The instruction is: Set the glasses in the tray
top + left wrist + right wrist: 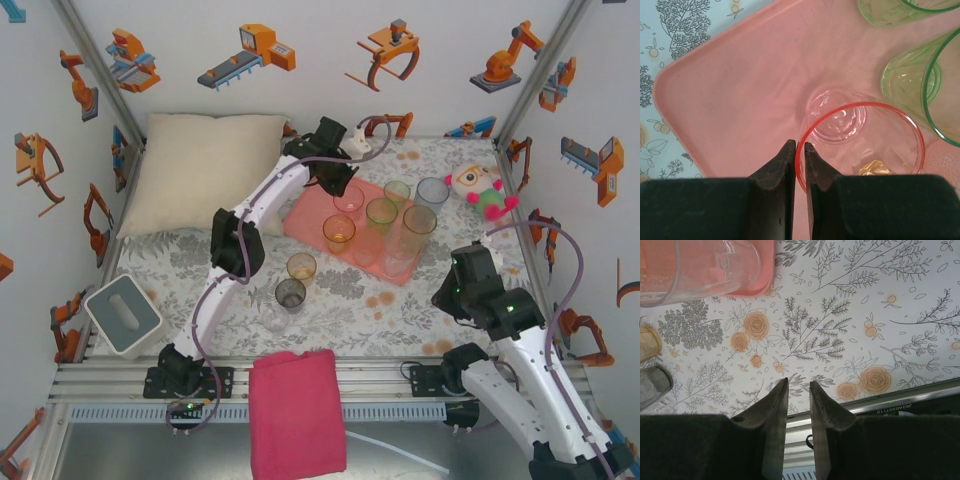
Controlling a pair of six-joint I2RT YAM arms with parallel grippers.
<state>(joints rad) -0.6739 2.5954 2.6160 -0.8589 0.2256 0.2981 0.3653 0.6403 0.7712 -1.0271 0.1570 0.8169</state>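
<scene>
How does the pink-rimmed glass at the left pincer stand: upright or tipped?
Upright: the pink-rimmed glass shows its open rim facing up, with its base flat on the salmon tray.

The enclosure has white walls (pixel 320 100) printed with orange robot-arm illustrations (pixel 246 55), with aluminium corner posts (pixel 100 70) running diagonally at the upper left and upper right. The work surface carries a floral-print cover (pixel 350 300). A cream pillow (pixel 205 170) lies at upper left, a plush toy (pixel 482 190) at upper right and a white box (pixel 122 316) at lower left. A magenta cloth (pixel 296 412) hangs over the aluminium rail (pixel 110 380) at bottom centre. The grey area (pixel 130 450) below is possibly floor. Lighting is even and soft.
</scene>
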